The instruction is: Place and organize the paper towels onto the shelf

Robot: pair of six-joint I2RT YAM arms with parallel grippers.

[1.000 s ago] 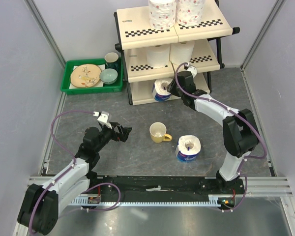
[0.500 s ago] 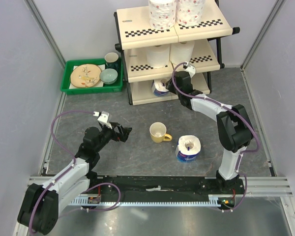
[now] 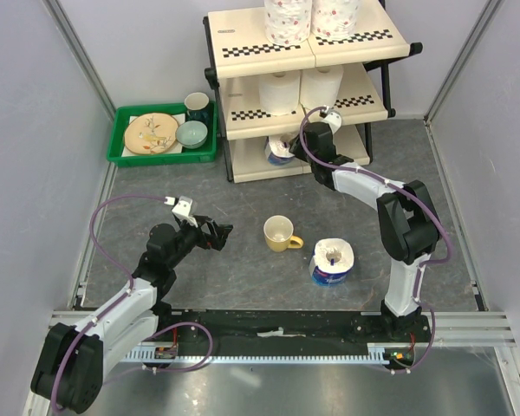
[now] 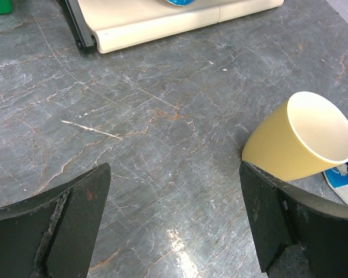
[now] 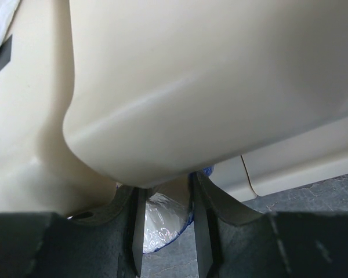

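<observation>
The shelf point(image 3: 234, 30) stands at the back, with two floral paper towels point(image 3: 286, 17) on the top tier and two plain ones point(image 3: 280, 91) on the middle tier. My right gripper point(image 3: 293, 149) is shut on a blue-wrapped roll point(image 3: 278, 153) and holds it in on the bottom tier. In the right wrist view the roll point(image 5: 162, 229) sits between my fingers point(image 5: 138, 231), under the cream shelf panel point(image 5: 191, 87). A second blue-wrapped roll point(image 3: 332, 262) stands on the table. My left gripper point(image 3: 218, 232) is open and empty, low over the table point(image 4: 171, 231).
A yellow mug point(image 3: 280, 232) stands mid-table, right of the left gripper, and also shows in the left wrist view point(image 4: 301, 139). A green tray point(image 3: 121, 156) with a plate and cups sits left of the shelf. Walls close in both sides.
My right gripper has pushed the blue-wrapped roll further in under the middle tier. The shelf has shifted slightly backward. The left arm has not moved.
</observation>
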